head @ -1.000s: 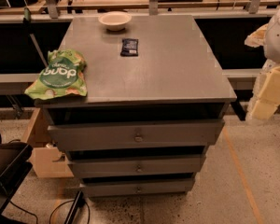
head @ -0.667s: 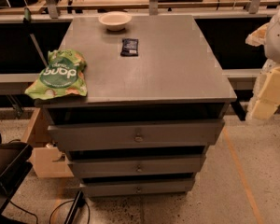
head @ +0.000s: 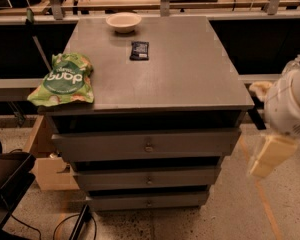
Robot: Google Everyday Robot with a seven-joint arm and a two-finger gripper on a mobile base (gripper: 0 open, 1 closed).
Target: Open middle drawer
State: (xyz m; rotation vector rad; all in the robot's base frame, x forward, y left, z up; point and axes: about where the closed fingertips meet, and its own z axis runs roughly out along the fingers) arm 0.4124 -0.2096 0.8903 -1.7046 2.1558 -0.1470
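The grey cabinet [head: 155, 74] has three flat drawer fronts stacked under its top. The middle drawer [head: 115, 179] sits between the wider top drawer [head: 100, 145] and the narrower bottom drawer [head: 115, 201]. Its front lies close to the cabinet and its small round knob [head: 149, 180] is at the centre. My arm's white and cream parts show at the right edge, with the gripper [head: 271, 156] hanging beside the cabinet's right front corner, a little above the level of the cabinet top. It touches no drawer.
On the cabinet top lie a green snack bag [head: 65, 80] at the front left, a white bowl [head: 123, 21] at the back and a small dark packet [head: 139, 50]. A cardboard box [head: 45, 156] stands on the floor at the left. Cables [head: 72, 224] trail by the cabinet's foot.
My arm has dropped lower at the right edge but is still a little above the cabinet top's level. The drawers and the things on top have not moved.
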